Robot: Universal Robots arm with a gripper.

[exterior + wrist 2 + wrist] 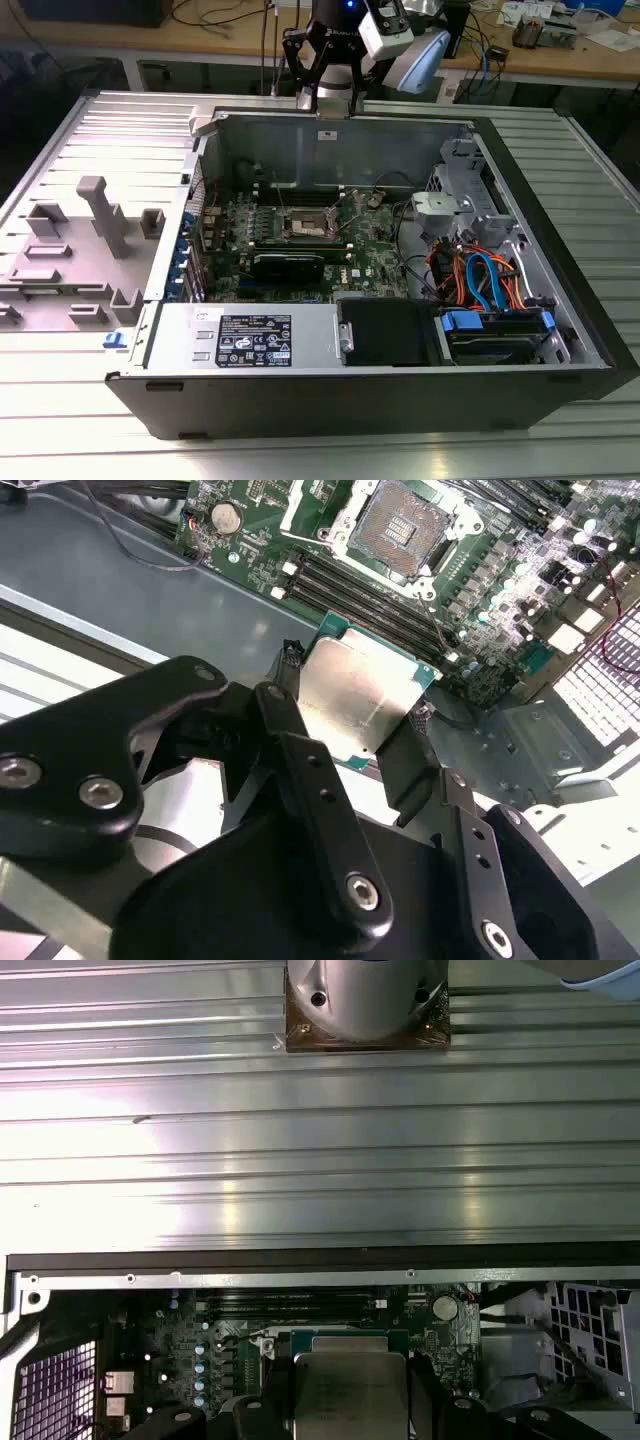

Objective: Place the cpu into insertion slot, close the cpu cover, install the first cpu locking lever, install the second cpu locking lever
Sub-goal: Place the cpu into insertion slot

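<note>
The cpu, a small flat square chip with a pale silver-grey metal face (green rim showing), sits pinched between the black gripper, whose fingers close on its opposite edges. Beyond the fingertips lies the green circuit board. Its square dark insertion slot, edged in silvery metal, has bare contacts and is well apart from the chip.

Gripper is showing up all matte black: two chunky linkage fingers built from flat bars with rounded ends, each one tapering to a narrow black tip. Silver round-head screws are sitting at the pivot joints, and small bare holes are running along the bars. In the exterior view the arm is wearing white and pale blue shells over a black wrist section, with a blue light glowing on the black part.
</note>
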